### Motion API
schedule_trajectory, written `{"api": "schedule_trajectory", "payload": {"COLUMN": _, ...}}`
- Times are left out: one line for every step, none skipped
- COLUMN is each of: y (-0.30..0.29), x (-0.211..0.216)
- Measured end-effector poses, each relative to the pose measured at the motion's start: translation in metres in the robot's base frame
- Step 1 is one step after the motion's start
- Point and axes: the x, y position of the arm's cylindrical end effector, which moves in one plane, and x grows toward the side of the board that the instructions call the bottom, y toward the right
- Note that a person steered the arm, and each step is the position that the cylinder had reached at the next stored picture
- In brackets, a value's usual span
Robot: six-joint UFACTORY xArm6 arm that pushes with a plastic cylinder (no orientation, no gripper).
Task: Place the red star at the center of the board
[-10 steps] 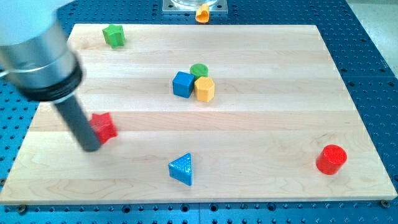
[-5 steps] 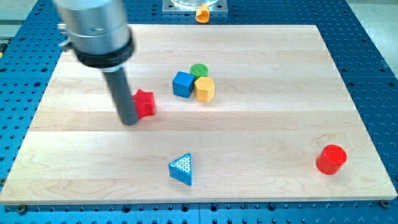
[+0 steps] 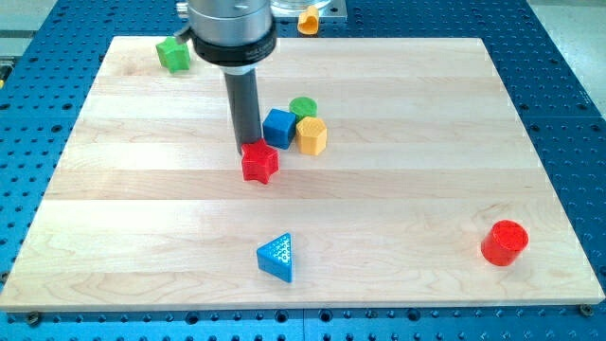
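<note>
my tip (image 3: pixel 249 149) touching the red star (image 3: pixel 259 162) from the view's top-left | star just below the blue cube (image 3: pixel 278 128) | no jaws here, just a rod

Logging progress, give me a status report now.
My tip against red star, its upper-left side. Star left of board centre. Blue cube close by, at star's upper right.

Brightness: bright and even across the pale bench (image 3: pixel 398 189), colours clear.
Light source: seemingly overhead and diffuse; exact position cannot be told.
Shadows: soft and short, hugging the bases of the red star (image 3: pixel 259 162) and the red cylinder (image 3: pixel 504 242).
Glare: a faint sheen on the arm's metal collar (image 3: pixel 230 24).
Focus: blocks sharp; the collar at the view's top slightly soft.
Distortion: bench edges look straight.
</note>
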Motion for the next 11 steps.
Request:
{"api": "schedule_trajectory", "payload": {"y": -0.077, "x": 0.001}}
{"api": "schedule_trajectory", "payload": {"y": -0.090, "x": 0.022}}
{"api": "schedule_trajectory", "payload": {"y": -0.064, "x": 0.045}}
{"api": "schedule_trajectory", "payload": {"y": -0.007, "x": 0.033}}
{"api": "schedule_trajectory", "payload": {"y": 0.002, "x": 0.034}}
{"api": "schedule_trajectory", "payload": {"y": -0.022, "x": 0.051}}
{"api": "schedule_trajectory", "payload": {"y": -0.005, "x": 0.050}}
{"api": "schedule_trajectory", "payload": {"y": 0.009, "x": 0.050}}
{"api": "schedule_trajectory", "payload": {"y": 0.015, "x": 0.055}}
{"api": "schedule_trajectory", "payload": {"y": 0.016, "x": 0.055}}
{"api": "schedule_trajectory", "payload": {"y": 0.027, "x": 0.055}}
